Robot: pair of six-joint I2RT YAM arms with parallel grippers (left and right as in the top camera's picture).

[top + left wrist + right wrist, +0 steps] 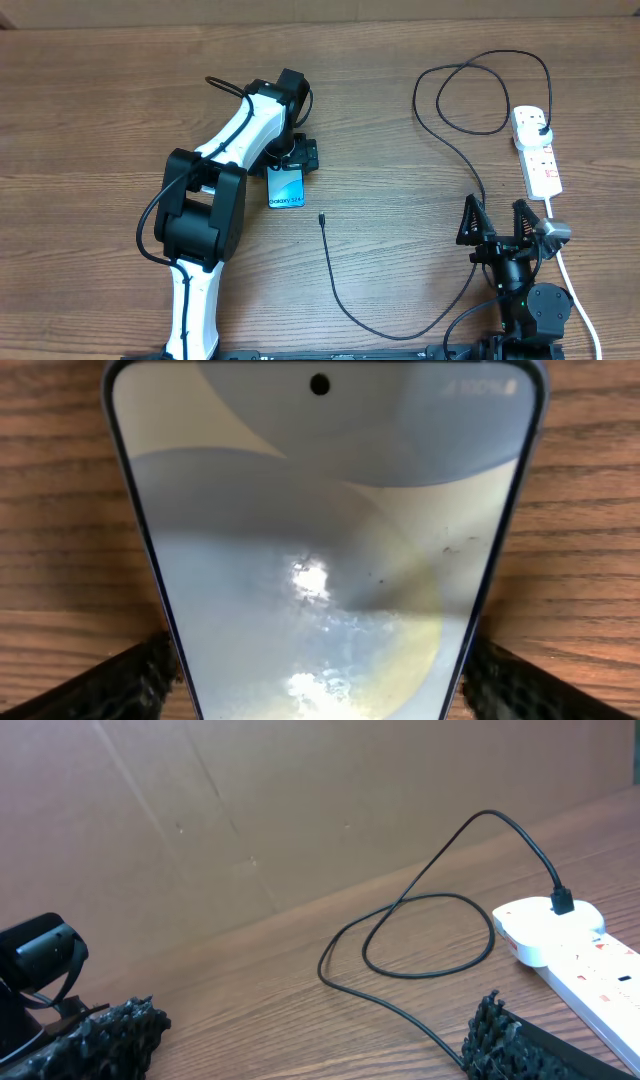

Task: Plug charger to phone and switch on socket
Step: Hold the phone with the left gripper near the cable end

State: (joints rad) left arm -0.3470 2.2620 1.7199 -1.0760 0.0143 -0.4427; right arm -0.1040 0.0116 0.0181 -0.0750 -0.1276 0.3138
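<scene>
Phone [286, 190] with a lit blue-teal screen lies flat and face up on a wooden table [100, 100], left of centre. The left gripper [320, 685] straddles the end farthest from the robot. Its fingers [125, 680] are spread wide, right against both long edges. Whether they clamp the phone or only flank it cannot be told.

Near the phone's other end, not touching it, rests the connector tip [321, 216] of the charger [345, 300]. Its thin black cable curves across the table to a plug [541, 125] already seated in the white socket [540, 165] at far right. The right gripper [497, 222] hovers beside the socket, jaws wide open and empty.

The phone's camera hole is at the straddled end, so its port probably sits at the other end. The phone should be steadied squarely, leaving that end clear, while the right arm pinches the tip close behind its head.
</scene>
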